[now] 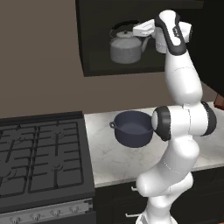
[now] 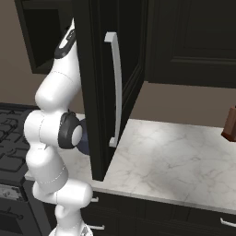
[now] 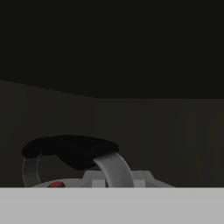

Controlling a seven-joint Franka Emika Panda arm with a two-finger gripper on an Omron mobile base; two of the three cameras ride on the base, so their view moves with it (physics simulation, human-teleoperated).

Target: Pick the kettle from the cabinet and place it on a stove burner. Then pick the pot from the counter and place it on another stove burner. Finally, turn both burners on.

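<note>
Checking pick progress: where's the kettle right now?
The kettle sits in the cabinet recess, top centre of the left base view, above the pot on the counter. The gripper is shut at its handle.

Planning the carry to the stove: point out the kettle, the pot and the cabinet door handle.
kettle (image 1: pixel 125 50): left base view, silver body.
pot (image 1: pixel 132 130): left base view, inside bottom.
door handle (image 2: pixel 117 78): right base view, middle of bar.
</note>
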